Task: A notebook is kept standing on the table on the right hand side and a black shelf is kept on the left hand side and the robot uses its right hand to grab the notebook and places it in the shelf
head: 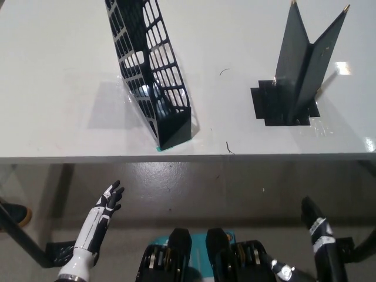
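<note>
The notebook (305, 64) stands on the counter (59, 76) well ahead of and above the right robot hand (311, 220), almost straight in front of it; it stays upright because its covers are splayed into a V, spine toward the robot and the two covers fanning away, so it props itself like a small tent; it stands on a dark patch, apparently black tape (264, 103), which probably marks its starting spot. It looks dark grey to black, thin and stiff, with pale tips at the upper corners; the tall free edges should give the fingers something to close around.

The black shelf (150, 70) stands well off to the left of that hand, nearer the front of the left robot hand (110, 198); it is a lattice-sided file holder leaning back with its opening upward, so a book can likely be dropped in from above.

Neither hand has reached the counter yet; the right one hangs below the counter's edge holding nothing, though I cannot tell whether its fingers are spread or closed; the white left one rests low at the left, released, fingers apart and empty.
</note>
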Motion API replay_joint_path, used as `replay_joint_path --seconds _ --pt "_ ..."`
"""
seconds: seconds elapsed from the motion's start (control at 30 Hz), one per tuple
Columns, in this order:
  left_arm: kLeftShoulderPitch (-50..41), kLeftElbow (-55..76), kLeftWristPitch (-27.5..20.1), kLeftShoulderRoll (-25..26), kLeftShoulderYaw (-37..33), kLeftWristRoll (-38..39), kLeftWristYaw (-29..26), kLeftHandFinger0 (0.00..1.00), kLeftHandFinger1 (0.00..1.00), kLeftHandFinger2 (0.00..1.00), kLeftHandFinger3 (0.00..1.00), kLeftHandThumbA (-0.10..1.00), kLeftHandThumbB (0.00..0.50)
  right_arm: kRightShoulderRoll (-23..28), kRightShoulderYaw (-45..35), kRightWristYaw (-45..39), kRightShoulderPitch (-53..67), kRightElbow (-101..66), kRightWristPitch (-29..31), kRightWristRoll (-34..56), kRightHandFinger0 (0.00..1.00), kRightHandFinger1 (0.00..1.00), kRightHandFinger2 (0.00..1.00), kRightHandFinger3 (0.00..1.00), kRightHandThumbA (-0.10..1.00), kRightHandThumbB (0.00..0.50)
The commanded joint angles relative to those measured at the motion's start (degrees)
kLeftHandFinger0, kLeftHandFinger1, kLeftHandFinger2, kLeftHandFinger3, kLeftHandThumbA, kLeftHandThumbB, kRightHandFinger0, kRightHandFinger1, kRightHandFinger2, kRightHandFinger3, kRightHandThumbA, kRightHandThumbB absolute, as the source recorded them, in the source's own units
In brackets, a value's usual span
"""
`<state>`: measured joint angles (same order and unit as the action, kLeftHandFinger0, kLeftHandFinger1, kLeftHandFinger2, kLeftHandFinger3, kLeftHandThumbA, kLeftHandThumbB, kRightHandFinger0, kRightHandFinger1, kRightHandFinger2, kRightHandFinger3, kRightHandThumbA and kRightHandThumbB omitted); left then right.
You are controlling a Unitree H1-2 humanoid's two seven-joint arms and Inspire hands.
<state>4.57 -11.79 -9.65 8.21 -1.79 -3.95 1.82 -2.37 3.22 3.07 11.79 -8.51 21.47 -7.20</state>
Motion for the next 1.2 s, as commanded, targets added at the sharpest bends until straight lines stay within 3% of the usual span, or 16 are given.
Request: replay_joint_path --seconds 0.0,0.1,0.17,0.37,0.63,0.77,0.97,1.07,1.17 --pt "0.7 0.4 -3.0 0.6 -0.1 0.2 0.8 1.00 1.00 1.00 1.00 1.00 0.149 -2.3 -3.4 5.0 -5.0 -5.9 2.2 -5.6 1.00 1.00 1.00 1.00 1.00 0.206" --pt "0.6 0.3 -3.2 0.5 -0.1 0.1 0.8 1.00 1.00 1.00 1.00 1.00 0.148 -3.1 -5.3 5.7 -8.6 -7.5 -0.6 -6.1 1.00 1.00 1.00 1.00 1.00 0.212" --pt "0.3 0.5 -3.6 0.5 -0.3 0.1 0.8 1.00 1.00 1.00 1.00 1.00 0.129 -3.1 -6.7 5.5 -11.9 -8.2 -3.5 -4.7 1.00 1.00 1.00 1.00 1.00 0.254" --pt "0.0 1.0 -3.0 0.4 -0.4 -0.1 0.9 1.00 1.00 1.00 1.00 1.00 0.126 -2.9 -10.1 7.5 -20.4 -6.6 -6.9 -6.0 1.00 1.00 1.00 1.00 1.00 0.306" --pt "-0.2 0.9 -3.1 0.3 -0.3 -0.4 0.7 1.00 1.00 1.00 1.00 1.00 0.135 -1.9 -12.1 9.7 -28.5 -1.2 -11.8 -8.6 1.00 1.00 1.00 1.00 1.00 0.290" --pt "-0.2 0.3 -3.7 0.3 -0.3 -0.1 0.9 1.00 1.00 1.00 1.00 1.00 0.141 -0.4 -12.5 11.4 -33.1 4.5 -11.4 -9.4 1.00 1.00 1.00 1.00 1.00 0.270" --pt "-0.7 0.7 -3.0 0.1 -0.2 0.0 0.9 1.00 1.00 1.00 1.00 1.00 0.133 1.2 -13.4 14.2 -39.9 15.5 -8.8 -8.0 1.00 1.00 1.00 1.00 1.00 0.310" --pt "-0.9 1.0 -2.7 0.1 -0.3 0.0 1.0 1.00 1.00 1.00 1.00 1.00 0.130 1.7 -13.7 16.7 -44.0 21.7 -7.4 -8.2 1.00 1.00 1.00 1.00 1.00 0.303" --pt "-0.9 0.7 -2.7 0.0 -0.2 0.1 1.0 1.00 1.00 1.00 1.00 1.00 0.132 2.1 -13.9 17.1 -47.9 27.3 -7.5 -6.8 1.00 1.00 1.00 1.00 1.00 0.337"
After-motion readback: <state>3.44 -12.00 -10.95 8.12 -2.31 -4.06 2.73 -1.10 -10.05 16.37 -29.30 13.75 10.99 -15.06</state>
